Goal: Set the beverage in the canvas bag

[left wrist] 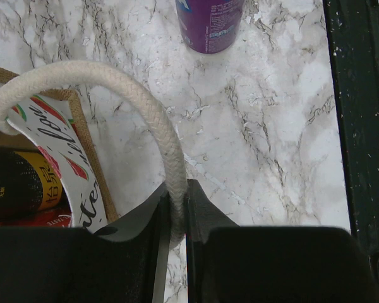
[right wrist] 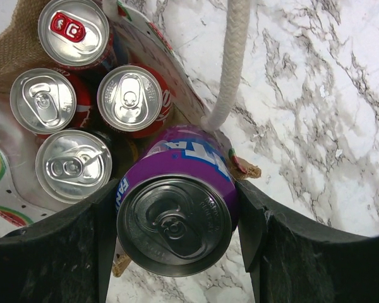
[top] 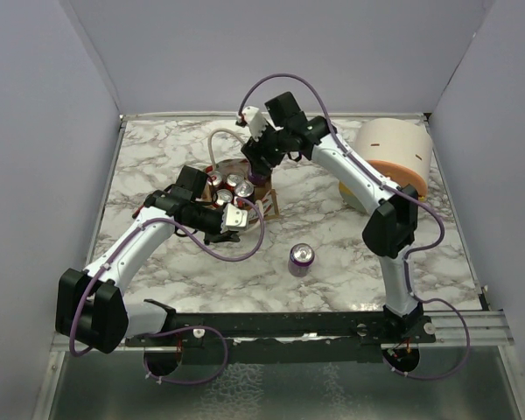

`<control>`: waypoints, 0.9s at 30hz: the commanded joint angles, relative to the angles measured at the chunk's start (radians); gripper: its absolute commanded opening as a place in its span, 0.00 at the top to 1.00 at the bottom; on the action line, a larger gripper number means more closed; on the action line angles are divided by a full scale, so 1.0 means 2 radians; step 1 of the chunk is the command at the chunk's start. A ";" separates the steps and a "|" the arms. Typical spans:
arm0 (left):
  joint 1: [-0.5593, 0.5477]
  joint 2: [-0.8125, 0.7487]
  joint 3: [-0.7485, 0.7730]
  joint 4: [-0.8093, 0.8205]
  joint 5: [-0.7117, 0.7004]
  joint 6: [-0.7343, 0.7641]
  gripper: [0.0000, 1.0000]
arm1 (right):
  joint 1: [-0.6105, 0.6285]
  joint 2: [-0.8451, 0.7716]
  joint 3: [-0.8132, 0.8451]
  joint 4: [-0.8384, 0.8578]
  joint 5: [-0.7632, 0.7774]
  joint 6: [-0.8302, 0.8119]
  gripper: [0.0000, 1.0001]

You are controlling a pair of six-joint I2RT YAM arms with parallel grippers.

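Note:
The canvas bag (top: 267, 203) stands mid-table, tan with a white watermelon panel (left wrist: 63, 158), and holds several upright cans (right wrist: 72, 164). My right gripper (top: 261, 168) is shut on a purple Fanta can (right wrist: 177, 214), held upright over the bag's far rim next to the other cans. My left gripper (left wrist: 175, 203) is shut on the bag's near white rope handle (left wrist: 155, 120) and holds it out to the side. A second purple can (top: 301, 259) stands on the marble in front of the bag; its base shows in the left wrist view (left wrist: 210, 25).
A large peach-and-yellow domed container (top: 392, 156) sits at the back right. The bag's other rope handle (right wrist: 230, 63) hangs over the marble beside the held can. A black rail (top: 289, 325) runs along the table's near edge. Grey walls close in the sides.

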 commanded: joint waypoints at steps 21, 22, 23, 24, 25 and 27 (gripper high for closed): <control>0.000 -0.012 -0.005 -0.026 0.033 0.008 0.85 | 0.040 0.037 0.049 -0.040 0.021 -0.128 0.90; 0.000 -0.012 -0.005 -0.026 0.033 0.008 0.85 | 0.040 0.037 0.049 -0.042 0.023 -0.132 0.90; 0.000 -0.013 -0.005 -0.026 0.033 0.008 0.85 | 0.041 0.037 0.049 -0.043 0.025 -0.137 0.90; 0.000 -0.013 -0.005 -0.026 0.034 0.009 0.85 | 0.041 0.037 0.048 -0.043 0.027 -0.140 0.90; 0.000 -0.013 -0.004 -0.026 0.034 0.008 0.85 | 0.041 0.037 0.049 -0.043 0.030 -0.142 0.90; 0.000 -0.014 -0.004 -0.026 0.034 0.008 0.85 | 0.041 0.040 0.051 -0.043 0.034 -0.147 0.90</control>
